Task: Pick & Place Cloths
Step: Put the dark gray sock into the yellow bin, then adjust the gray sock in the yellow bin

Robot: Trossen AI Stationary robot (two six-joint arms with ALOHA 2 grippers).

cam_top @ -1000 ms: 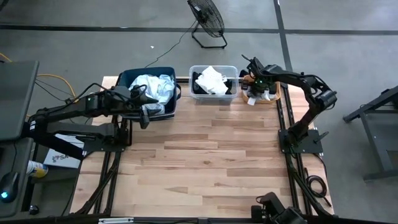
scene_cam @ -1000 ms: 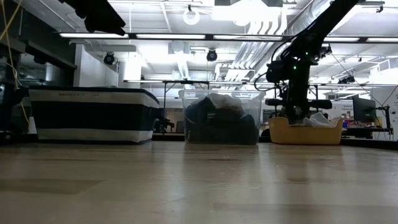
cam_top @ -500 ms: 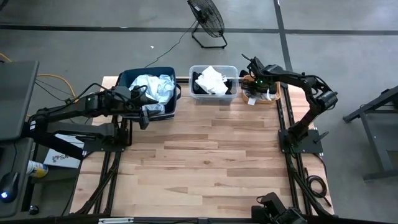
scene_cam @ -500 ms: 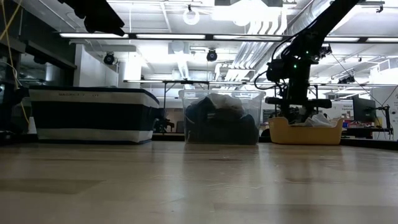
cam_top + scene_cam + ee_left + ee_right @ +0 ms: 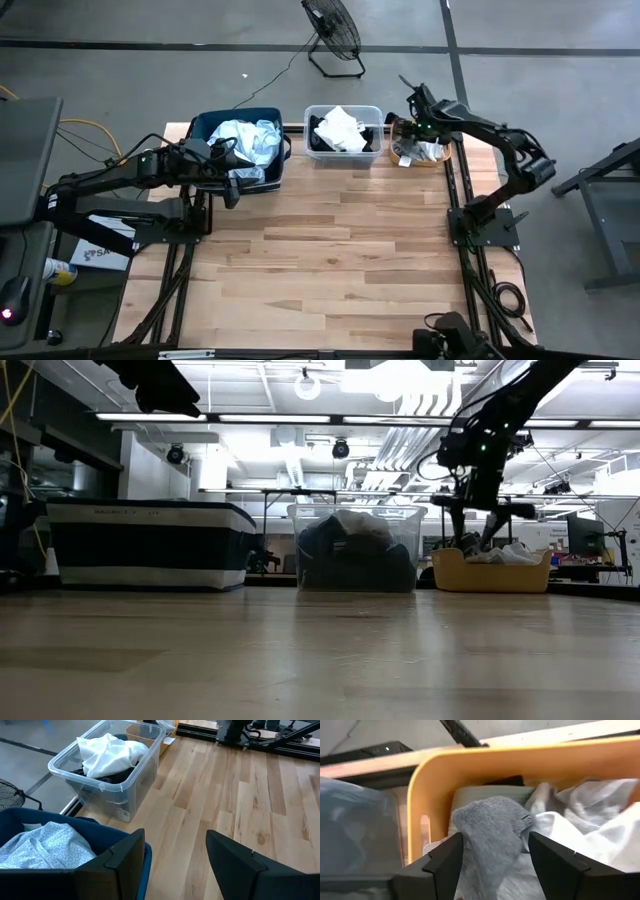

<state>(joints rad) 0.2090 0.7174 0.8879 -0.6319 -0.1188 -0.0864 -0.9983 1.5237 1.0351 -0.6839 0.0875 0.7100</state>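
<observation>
Your right end effector [image 5: 474,530] hangs over the orange tub [image 5: 490,572], fingers spread wide and empty; a grey sock [image 5: 492,837] tops the white cloths [image 5: 425,152] there. Your left end effector [image 5: 232,192], parted and empty, waits beside the navy bin [image 5: 205,128].

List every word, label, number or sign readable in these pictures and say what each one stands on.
No text can be read with certainty.
Navy bin: a line of small print along its pale upper band, too small to read.
Clear tub: a small label on its wall, too blurred to read.
Box on the floor beside the table's left edge: dark lettering, only partly visible, not legible.
Orange tub: no marking visible.
</observation>
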